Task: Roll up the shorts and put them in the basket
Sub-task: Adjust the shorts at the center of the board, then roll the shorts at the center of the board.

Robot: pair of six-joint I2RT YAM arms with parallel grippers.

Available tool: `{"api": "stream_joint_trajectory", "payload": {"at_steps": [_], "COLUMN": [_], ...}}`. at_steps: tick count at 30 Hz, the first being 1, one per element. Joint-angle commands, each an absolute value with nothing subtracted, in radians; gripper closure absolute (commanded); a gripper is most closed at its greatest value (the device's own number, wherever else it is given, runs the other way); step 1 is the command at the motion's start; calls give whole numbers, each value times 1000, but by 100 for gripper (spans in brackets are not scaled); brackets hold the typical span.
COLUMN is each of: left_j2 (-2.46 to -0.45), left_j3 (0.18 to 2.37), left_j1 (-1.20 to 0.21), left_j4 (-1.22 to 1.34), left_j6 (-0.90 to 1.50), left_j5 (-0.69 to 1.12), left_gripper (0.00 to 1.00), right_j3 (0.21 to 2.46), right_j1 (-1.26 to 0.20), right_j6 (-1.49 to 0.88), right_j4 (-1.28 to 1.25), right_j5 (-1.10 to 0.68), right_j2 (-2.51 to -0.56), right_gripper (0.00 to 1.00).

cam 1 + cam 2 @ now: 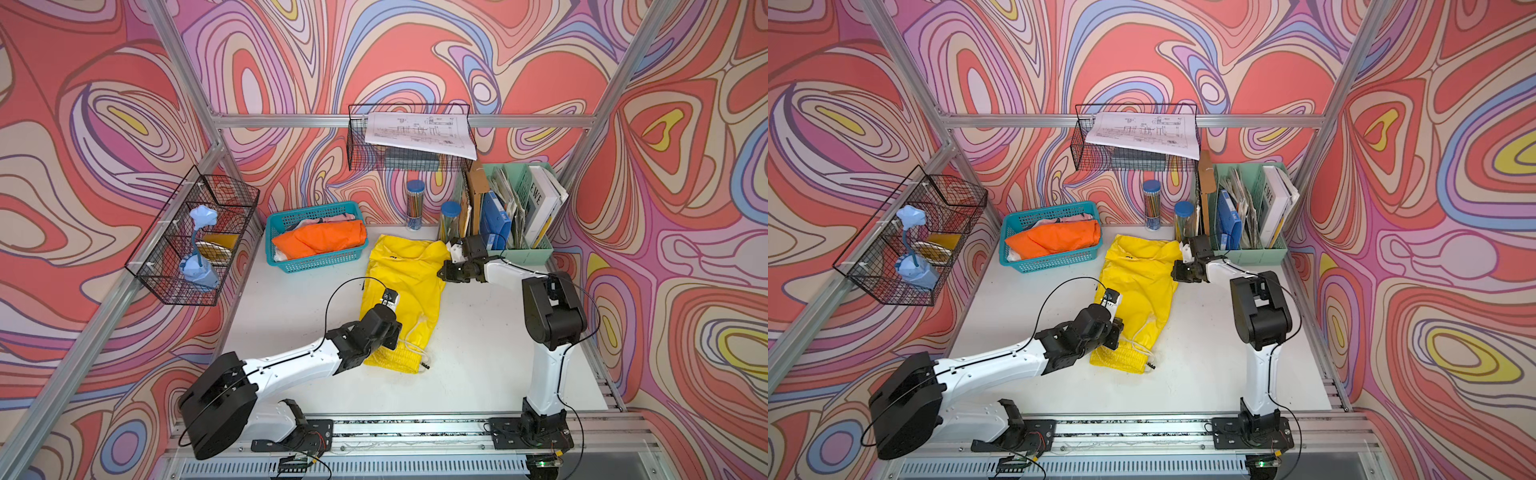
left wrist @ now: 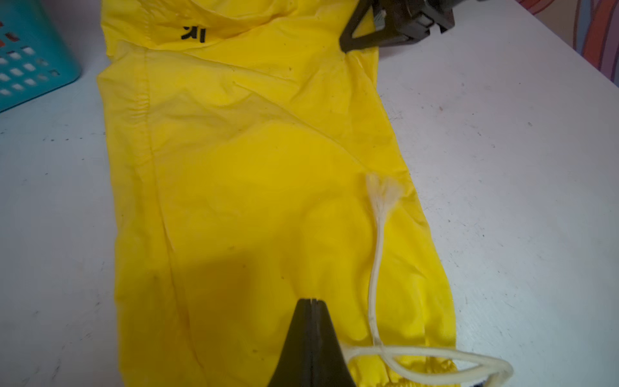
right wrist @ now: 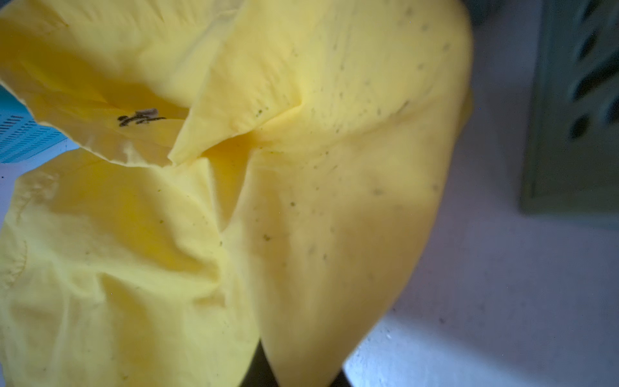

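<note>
A: Where are the shorts (image 1: 409, 286) lying?

B: They are lying on the table (image 1: 478, 332) as one long strip, mid-table between the two arms. The waistband (image 1: 395, 359) is facing the arms' bases. The leg end is pointing at the back wall, with the logo (image 2: 193, 33) showing near that far end.

A: What is the left gripper (image 2: 312, 301) doing?

B: It is hanging low over the strip near the waistband, its fingers pressed together with what is most likely the pale cord between them. Whether the tips are touching the cloth I cannot tell.

A: And that pale cord (image 2: 376, 268)?

B: It is trailing over the cloth just beside those tips. Its frayed end is lying on the yellow, and a loop is spilling off the waistband onto the table.

A: Is the right gripper (image 1: 442, 274) holding anything?

B: It is sitting at the far right corner of the leg end. In the right wrist view the shorts (image 3: 301, 167) are billowing up close and running down between two dark fingers. Whether those fingers are clamping the cloth or only lying loose around it I cannot tell.

A: What is standing near?

B: A basket (image 1: 320, 259) holding an orange garment (image 1: 320, 241) is sitting just left of the leg end. A green organizer (image 1: 523, 253) is standing behind the right gripper.
</note>
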State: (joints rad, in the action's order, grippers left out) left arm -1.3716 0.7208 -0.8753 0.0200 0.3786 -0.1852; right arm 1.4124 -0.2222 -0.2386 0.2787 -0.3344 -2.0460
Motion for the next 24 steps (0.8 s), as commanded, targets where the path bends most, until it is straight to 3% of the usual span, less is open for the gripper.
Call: {"api": "stream_joint_trajectory", "payload": {"at_steps": [1, 2, 5, 11, 14, 17, 24], "left_j2": [-1484, -1515, -1549, -1499, -1455, -1443, -1506], "left_j3": [782, 792, 758, 738, 713, 655, 604], "left_j1": [-871, -875, -880, -877, -877, -879, -877], "left_j4": [-13, -11, 38, -36, -62, -24, 59], "left_j6": [374, 393, 448, 427, 443, 493, 482], "left_j5": [-141, -119, -101, -124, -126, -56, -36], "left_gripper": [100, 100, 100, 100, 100, 100, 100], "right_j3": [1478, 1493, 1501, 1318, 1180, 1027, 600], "right_j1": [-227, -228, -228, -260, -364, -481, -595], "right_j6": [-141, -128, -91, -25, 86, 232, 425], "right_j4": [344, 354, 370, 289, 212, 128, -189], "right_j5": [-273, -269, -267, -237, -97, 7, -81], "right_j2": [-2067, -2061, -2004, -1797, -1666, -1553, -1232], "right_gripper": [31, 19, 11, 11, 12, 21, 20]}}
